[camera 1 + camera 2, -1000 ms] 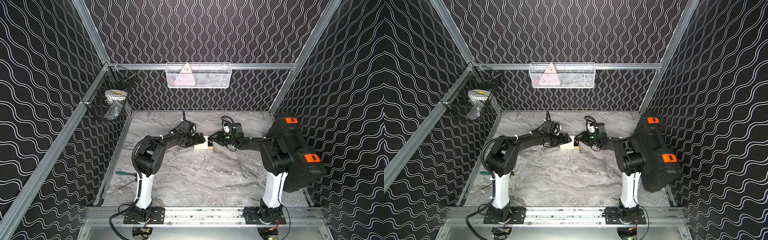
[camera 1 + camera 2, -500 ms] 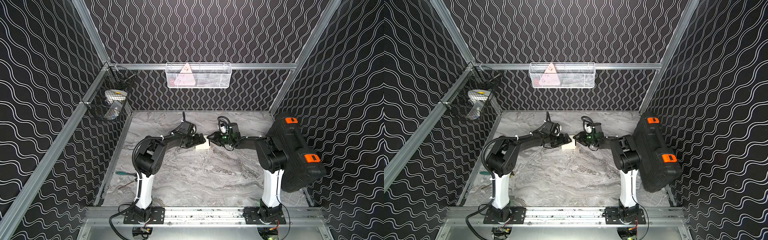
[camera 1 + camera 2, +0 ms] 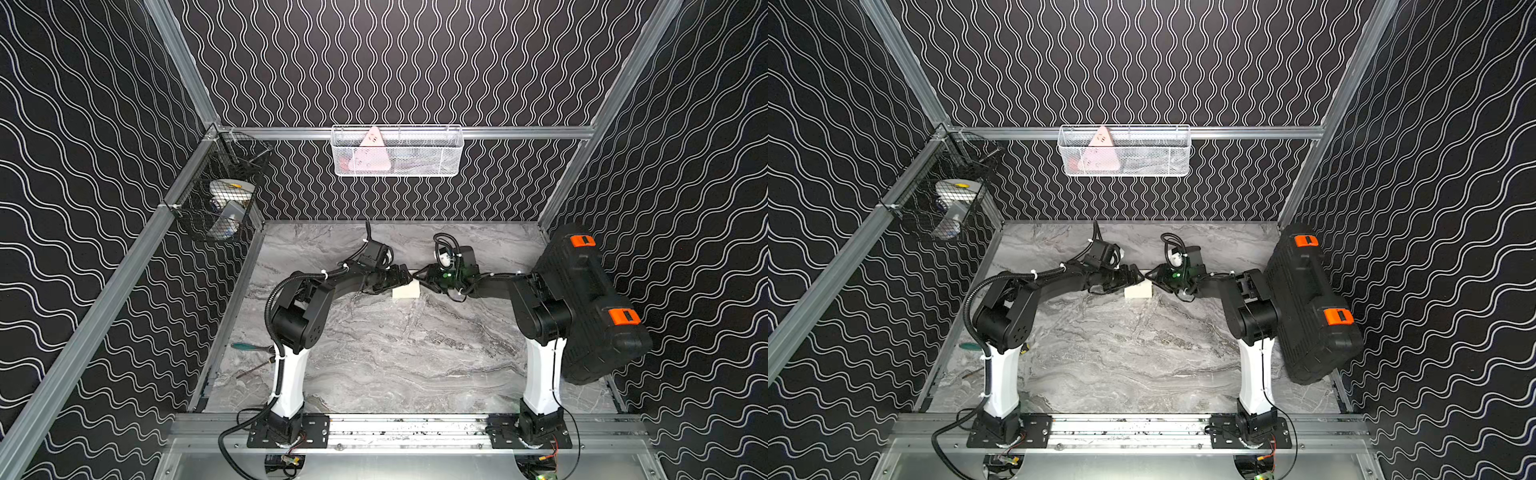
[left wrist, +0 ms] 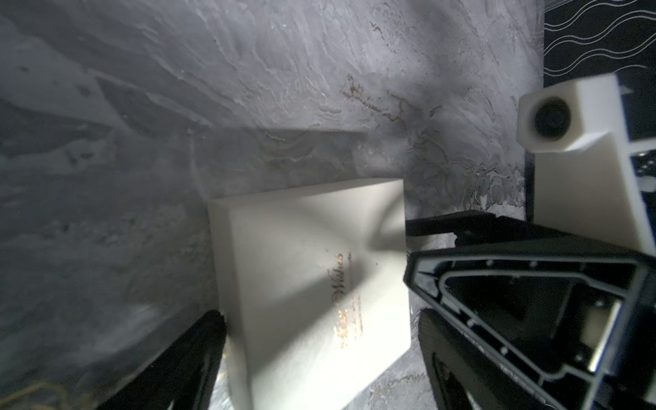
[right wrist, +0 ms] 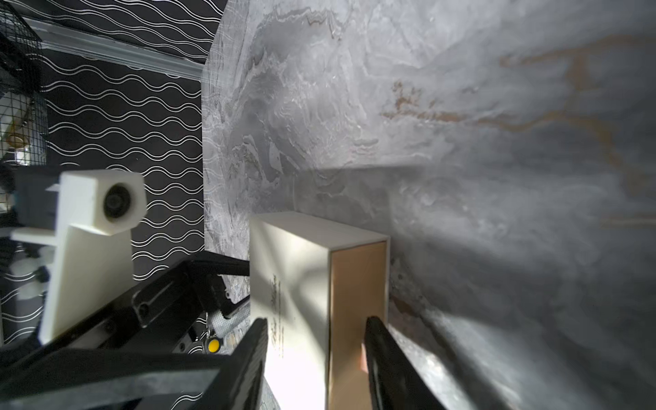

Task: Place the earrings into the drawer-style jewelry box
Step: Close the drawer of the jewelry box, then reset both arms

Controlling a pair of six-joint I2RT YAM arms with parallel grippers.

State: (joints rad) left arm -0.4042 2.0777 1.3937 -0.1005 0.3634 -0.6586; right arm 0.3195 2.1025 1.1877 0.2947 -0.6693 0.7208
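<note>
Two claws meet at the small cream box (image 3: 406, 292) (image 3: 1138, 289), lying flat near the middle of the grey table (image 3: 395, 353). The left claw (image 4: 319, 316) stands wide, one finger (image 4: 198, 355) on each side of the box. The right claw (image 5: 314, 330) is half-wide around the tan drawer end (image 5: 356, 301); if it presses, I cannot tell.

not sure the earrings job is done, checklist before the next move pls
1. Drawer flush in the jewelry box sleeve: ok.
2. Earrings inside: cannot tell, none visible.
3. Left gripper open, fingers either side of the box: ok.
4. Right gripper clear of the box: cannot tell, its jaws bracket the drawer end.
5. Box flat on the marble tabletop: ok.
</note>
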